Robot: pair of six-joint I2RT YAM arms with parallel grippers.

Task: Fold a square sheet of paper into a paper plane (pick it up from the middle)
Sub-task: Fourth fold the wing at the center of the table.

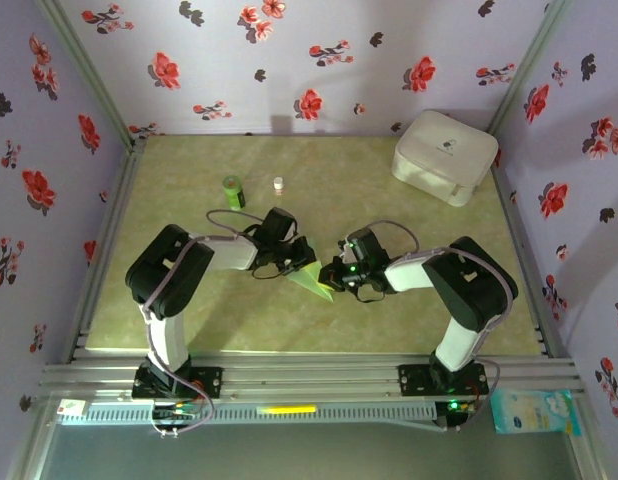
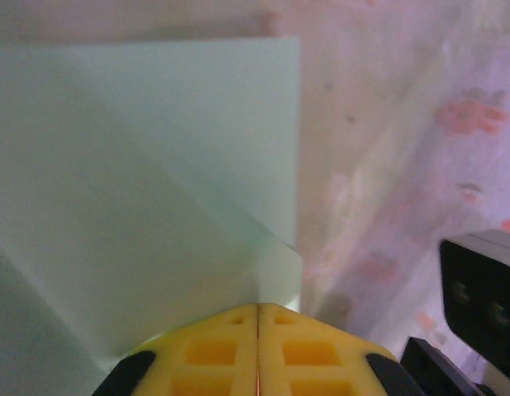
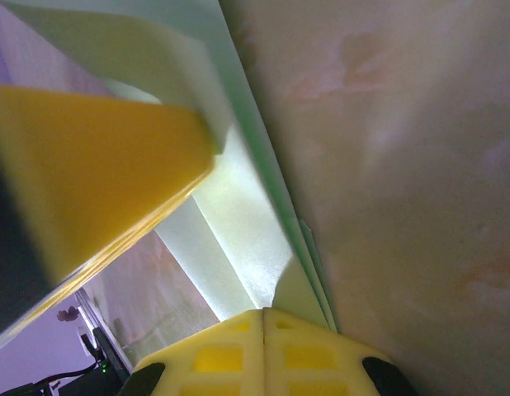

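The light green paper (image 1: 312, 279) is folded into a pointed triangular shape with layered flaps and is held just above the table's middle, between both arms. My left gripper (image 1: 295, 259) is at its upper left. In the left wrist view its yellow jaws (image 2: 257, 308) are shut, with the paper (image 2: 139, 206) at their tips. My right gripper (image 1: 338, 271) meets the paper from the right. Its jaws (image 3: 263, 312) are shut on the paper's stacked edges (image 3: 238, 206). The left gripper's yellow finger (image 3: 90, 173) presses the paper close by.
A small green bottle (image 1: 233, 191) and a tiny white bottle (image 1: 278, 185) stand behind the grippers. A white rounded case (image 1: 444, 156) sits at the back right. Floral walls close the table (image 1: 189, 320) on three sides.
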